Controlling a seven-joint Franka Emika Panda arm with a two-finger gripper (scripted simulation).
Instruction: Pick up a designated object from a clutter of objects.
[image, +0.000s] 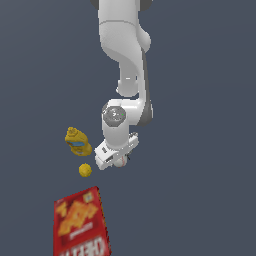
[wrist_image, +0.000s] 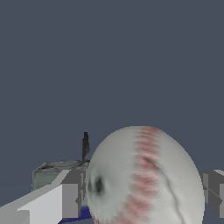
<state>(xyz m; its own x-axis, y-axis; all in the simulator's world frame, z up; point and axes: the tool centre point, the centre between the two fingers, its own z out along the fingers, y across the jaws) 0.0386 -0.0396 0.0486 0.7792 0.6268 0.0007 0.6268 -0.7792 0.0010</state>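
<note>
**A:** So where's the baseball (wrist_image: 146, 177) right now? In the exterior view I only spot a white sliver of it under the gripper (image: 119, 161).

**B:** It's sitting right between the fingers (wrist_image: 65, 199). The wrist view shows one on each side of it, at or very near its sides. Can't tell if they're actually squeezing it yet, though.

**A:** Tricky to hold?

**B:** I'd guess it's light and firm, so no crushing worries. But it's round and smooth, so it could roll or pop out. Best bet is pinching across the widest part.

**A:** Anything in the way?

**B:** Not much. The yellow ball (image: 85, 170) is near, on the exterior view's left, with the yellow bottle (image: 77, 141) beyond it. The cracker box (image: 81, 223) is well apart. There's also a small blue-grey thing (wrist_image: 83, 213) just beside the baseball.
</note>
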